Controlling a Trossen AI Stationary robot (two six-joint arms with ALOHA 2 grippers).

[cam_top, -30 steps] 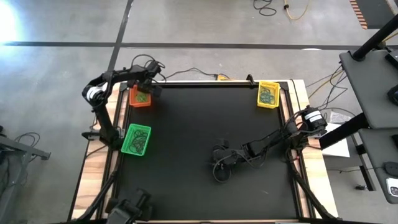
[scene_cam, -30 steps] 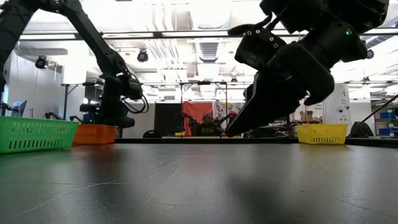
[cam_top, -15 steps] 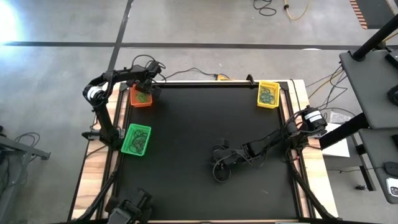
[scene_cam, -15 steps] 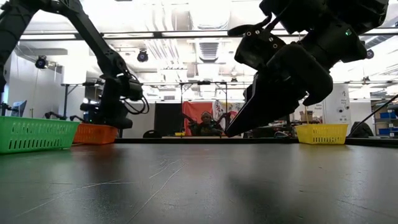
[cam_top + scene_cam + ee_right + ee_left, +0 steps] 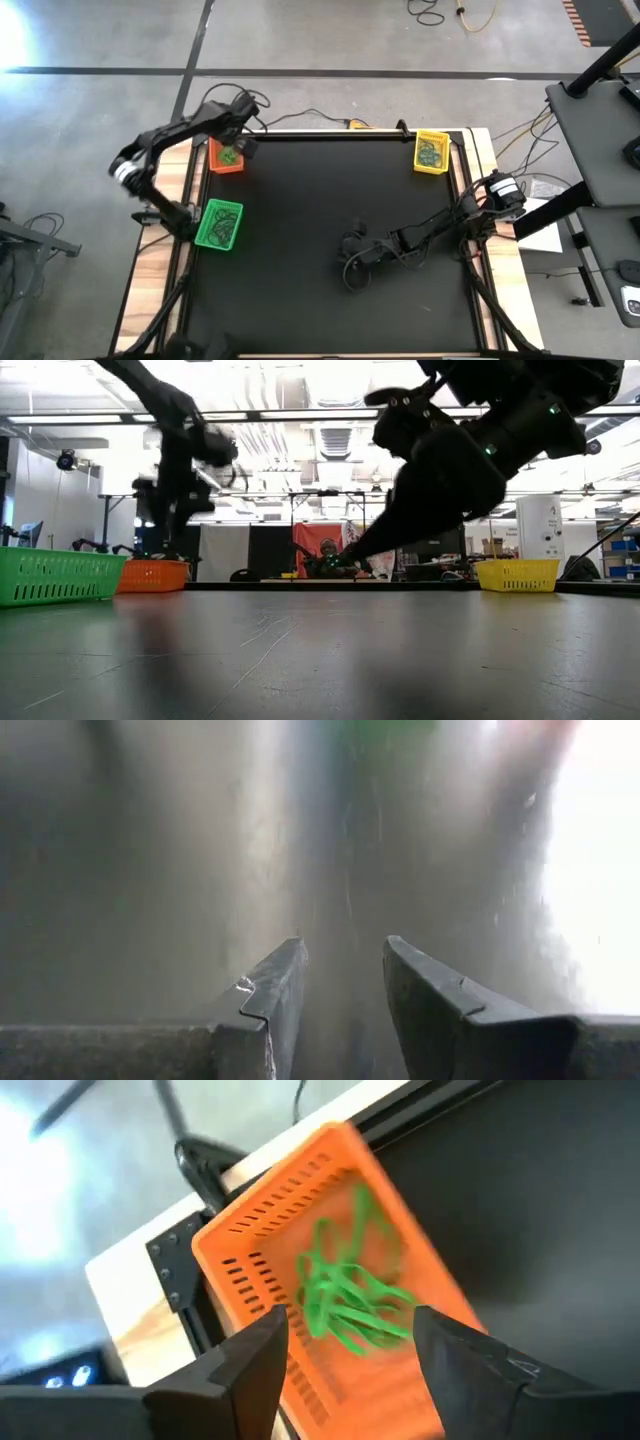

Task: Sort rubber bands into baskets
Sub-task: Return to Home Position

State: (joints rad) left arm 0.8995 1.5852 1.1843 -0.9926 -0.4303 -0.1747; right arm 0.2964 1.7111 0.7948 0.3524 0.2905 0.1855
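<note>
My left fingers (image 5: 250, 1370) are hanging released, spread wide with nothing between them, and my right fingers (image 5: 265, 1010) are likewise unclenched, parted by a narrower gap and gripping nothing. My left gripper (image 5: 350, 1318) is hovering directly above the orange basket (image 5: 262, 1230), apart from its rim. Inside that basket a tangle of green rubber bands (image 5: 350, 1305) is lying loose on the mesh floor. My right gripper (image 5: 345, 945) is pointing down at bare black table (image 5: 300, 200), and in the low view it is hanging clear of the surface. From overhead, that right gripper is sitting a little toward 5 o'clock from the table's middle, well apart from every basket, with my right arm reaching in from the 3 o'clock edge. Looking farther out across the table, the orange basket under my left gripper is resting at the 11 o'clock corner. The green basket (image 5: 204, 236) is lying at the 9 o'clock edge, near the foot of my left arm, and it is holding a heap of dark rubber bands (image 5: 222, 222) whose colour I cannot tell. The yellow basket (image 5: 431, 136) is standing at the 1 o'clock corner with more rubber bands (image 5: 430, 153) bunched inside it, also too small to tell by colour. Beyond the 12 o'clock edge, in the low view, a person (image 5: 326, 557) is sitting in the room behind the table, between the orange basket and the yellow one as seen from table height.
</note>
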